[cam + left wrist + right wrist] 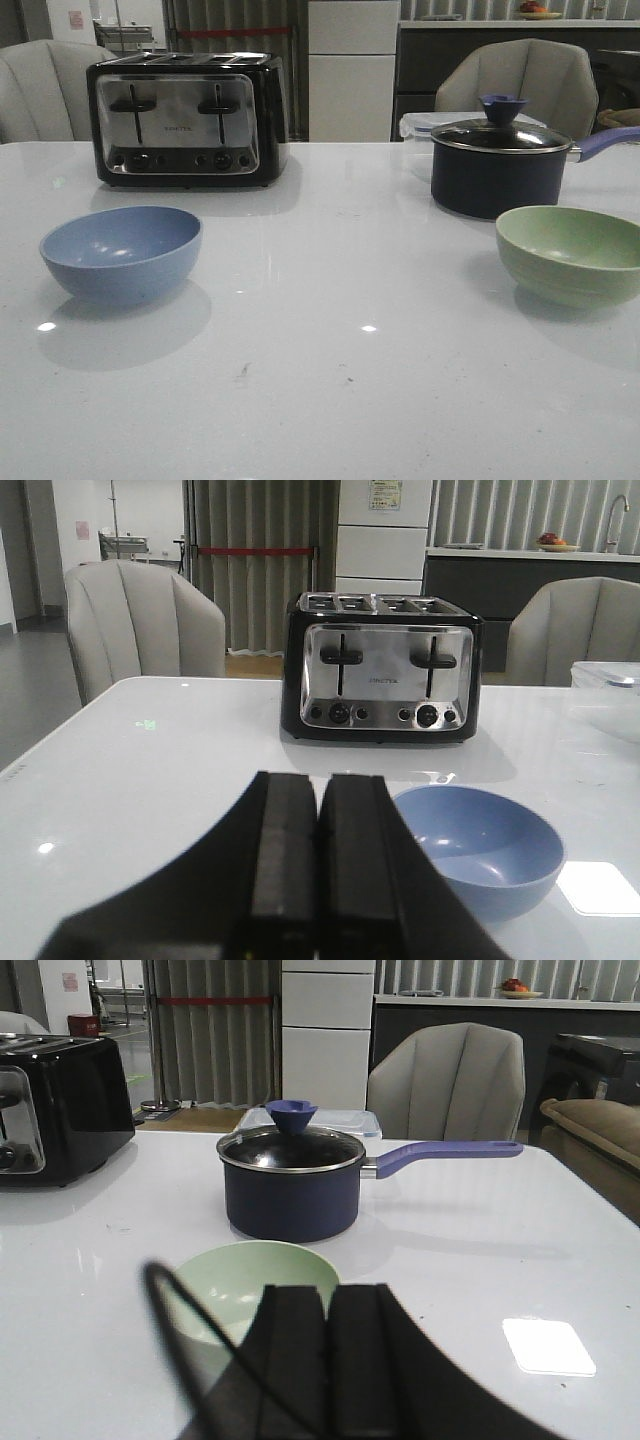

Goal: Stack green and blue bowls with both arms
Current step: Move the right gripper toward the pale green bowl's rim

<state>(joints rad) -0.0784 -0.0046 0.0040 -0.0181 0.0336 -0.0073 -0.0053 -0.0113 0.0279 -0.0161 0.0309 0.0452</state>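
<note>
I see the blue bowl [121,251] sitting upright and empty on the left side of the white tabletop [330,380], in front of the toaster [187,118] and apart from it. The green bowl [570,253] sits upright and empty on the right side, partly cut by the frame edge, just in front of the dark lidded pot [500,165]. The two bowls are well apart, with bare tabletop between them.

On my left wrist view, the left gripper [318,820] hangs above the tabletop with its jaws pressed together and nothing between them; the blue bowl [480,845] lies just beside the fingertips, not touching them. On my right wrist view, the right gripper [328,1305] also has its jaws pressed together, holding nothing; the green bowl [245,1285] lies just beyond it, partly hidden by the fingers, and a thin dark cable [185,1335] loops across that bowl's near side. Neither arm shows in the front view.

The pot carries a blue-purple knob on its lid and a long handle [440,1153] of the same colour. Behind it stands a clear lidded container [425,124]. Grey chairs [520,80] stand at the far edge of the tabletop.
</note>
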